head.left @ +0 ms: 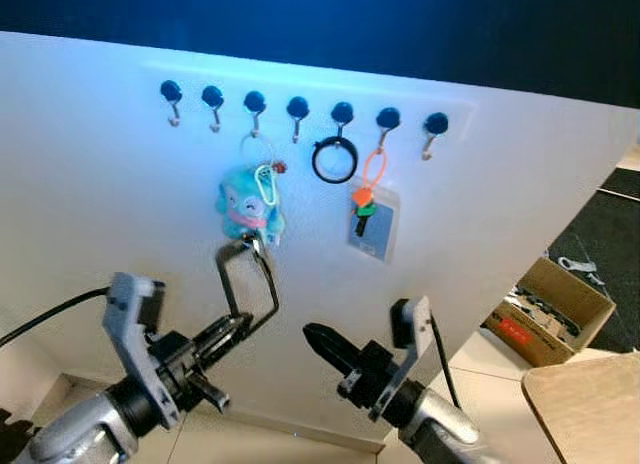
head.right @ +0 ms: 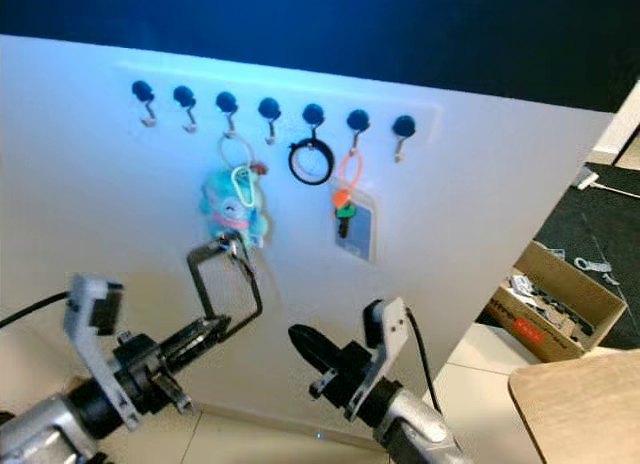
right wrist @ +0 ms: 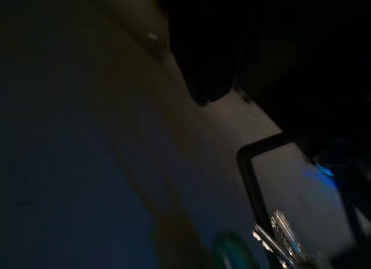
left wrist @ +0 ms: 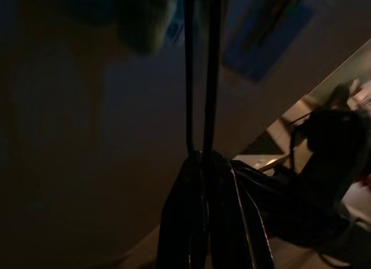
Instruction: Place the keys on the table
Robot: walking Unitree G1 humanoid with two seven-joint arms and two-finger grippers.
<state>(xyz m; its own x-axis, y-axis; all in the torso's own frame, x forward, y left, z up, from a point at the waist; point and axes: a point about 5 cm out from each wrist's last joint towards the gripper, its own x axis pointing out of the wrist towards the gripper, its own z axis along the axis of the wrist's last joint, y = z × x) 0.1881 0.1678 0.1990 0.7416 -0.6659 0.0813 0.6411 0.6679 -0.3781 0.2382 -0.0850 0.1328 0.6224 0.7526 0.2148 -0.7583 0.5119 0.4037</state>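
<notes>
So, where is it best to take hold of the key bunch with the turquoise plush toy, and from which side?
Grip the bunch of metal keys dangling below the turquoise plush toy, coming from below and in front. The soft toy and its loop hang flat against the white board from a dark hook, so the loop must be lifted up and outward. The left gripper is already there, fingers open around the keys.

Bright head views, murky wrist views

The keys (head.left: 258, 240) hang from the third hook from the left (head.left: 254, 105) on a pale ring, below a teal plush charm (head.left: 246, 206) with a green carabiner; their silvery metal dangles at the charm's lower edge, against the white wall.
</notes>
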